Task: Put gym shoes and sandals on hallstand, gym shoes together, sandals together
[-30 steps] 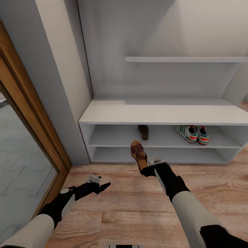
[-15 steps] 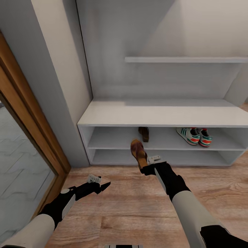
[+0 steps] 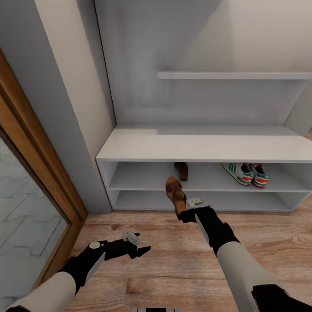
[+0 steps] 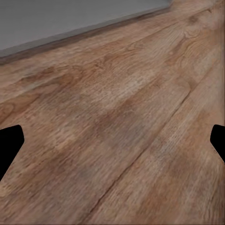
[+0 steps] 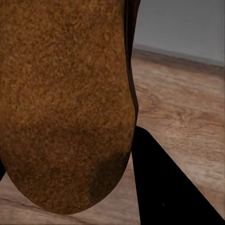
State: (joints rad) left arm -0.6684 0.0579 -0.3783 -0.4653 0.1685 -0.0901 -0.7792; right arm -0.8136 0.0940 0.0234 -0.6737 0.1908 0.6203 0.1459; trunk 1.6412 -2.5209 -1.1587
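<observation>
Wood-grain planks of the corridor floor (image 3: 173,260) ran from a wooden door frame (image 3: 39,173) with its glass panel across to the foot of the white hallstand (image 3: 203,149), which rose against the pale wall with a bench top, two low shelf openings and a higher wall shelf (image 3: 234,75).

Low over the planks, the left gripper (image 3: 143,250) hung with nothing in it. In the left wrist view its two dark fingertips (image 4: 10,143) sat at opposite edges of the picture, spread wide apart, with bare floor between them and the grey base of the hallstand beyond.

Ahead of that gripper and off to its right, the right gripper (image 3: 183,213) pinched one sandal (image 3: 175,194) by its heel end, so the sandal stood up above the gripper with its toe pointing toward the rack's front edge, clear of the floor. In the right wrist view the tan cork-like sole (image 5: 65,103) lay pressed against one dark finger (image 5: 164,187).

Just beyond the held sandal, the second sandal (image 3: 181,170) rested deep on the upper low shelf. Farther to the right of the right gripper, on the same shelf, the two gym shoes (image 3: 248,173) sat side by side, touching or nearly so.
</observation>
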